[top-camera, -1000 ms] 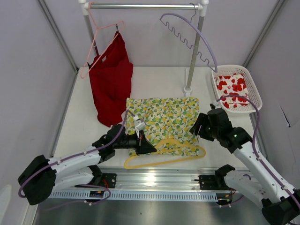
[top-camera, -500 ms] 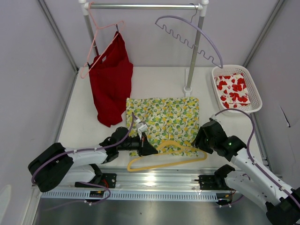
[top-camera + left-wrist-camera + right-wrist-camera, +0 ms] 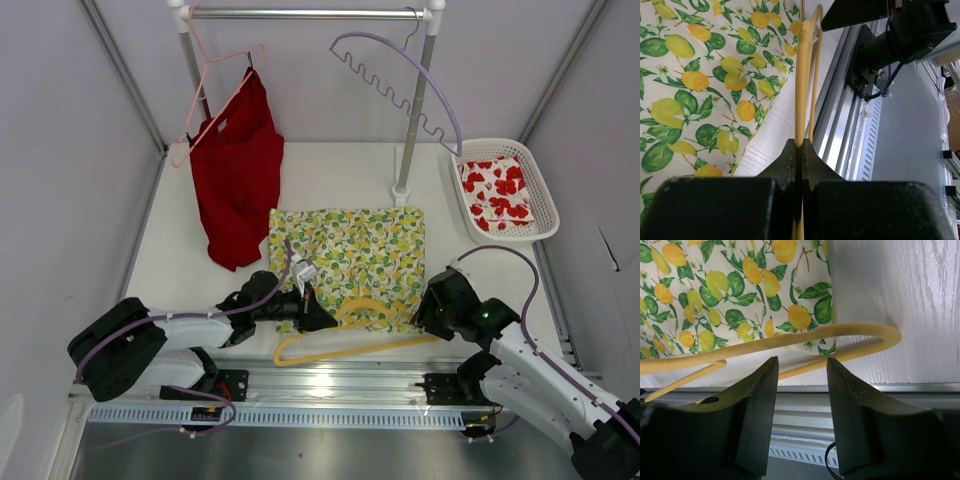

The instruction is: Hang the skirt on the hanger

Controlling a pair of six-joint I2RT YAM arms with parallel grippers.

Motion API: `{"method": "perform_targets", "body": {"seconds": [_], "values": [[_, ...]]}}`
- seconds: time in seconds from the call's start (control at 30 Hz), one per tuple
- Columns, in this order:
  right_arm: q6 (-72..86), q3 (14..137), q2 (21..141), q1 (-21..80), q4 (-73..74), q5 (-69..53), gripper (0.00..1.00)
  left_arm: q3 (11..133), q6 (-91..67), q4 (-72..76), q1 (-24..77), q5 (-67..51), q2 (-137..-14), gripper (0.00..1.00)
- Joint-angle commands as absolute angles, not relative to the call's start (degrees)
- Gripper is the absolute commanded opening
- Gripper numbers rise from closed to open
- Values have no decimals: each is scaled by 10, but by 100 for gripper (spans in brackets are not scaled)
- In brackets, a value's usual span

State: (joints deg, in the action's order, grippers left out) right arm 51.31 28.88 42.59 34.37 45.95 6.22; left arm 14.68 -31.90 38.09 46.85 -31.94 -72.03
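Observation:
The skirt lies flat on the table, pale yellow-green with lemons. The yellow hanger lies across the skirt's near edge, its lower bar on bare table. My left gripper is shut on the hanger's left part. In the left wrist view the bar runs straight out from between the closed fingertips, with the skirt to the left. My right gripper is open and empty at the hanger's right end. In the right wrist view the hanger's curved end and the skirt's corner lie just beyond the gripper.
A red garment hangs on a thin pink hanger from the rail. A lavender wavy hanger hangs at the rail's right. A white basket holds red-flowered cloth. A metal rail runs along the near edge.
My right gripper has come down and nearer, to the hanger's right end. My left gripper has stayed shut on the hanger, which has shifted slightly. The lavender hanger has swung.

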Motion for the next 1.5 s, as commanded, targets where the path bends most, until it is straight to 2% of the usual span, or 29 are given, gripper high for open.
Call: {"method": "perform_targets", "body": {"seconds": [0.0,0.67,0.9,0.97,1.0,1.1,1.47], "values": [[535,277,412,350,453,75,49,159,-286,381,469,-298,-736,0],[542,227,458,351,360,69,48,155,-294,427,463,-314,-778,0],[533,255,447,351,395,92,35,151,-287,424,459,-311,-780,0],[528,278,446,351,417,103,29,151,-286,425,454,-309,-784,0],[523,284,446,351,424,105,22,150,-285,425,452,-311,-787,0],[516,311,445,348,449,112,15,146,-282,432,441,-314,-794,0],[490,377,437,323,496,103,11,148,-270,450,411,-316,-819,0]]}}
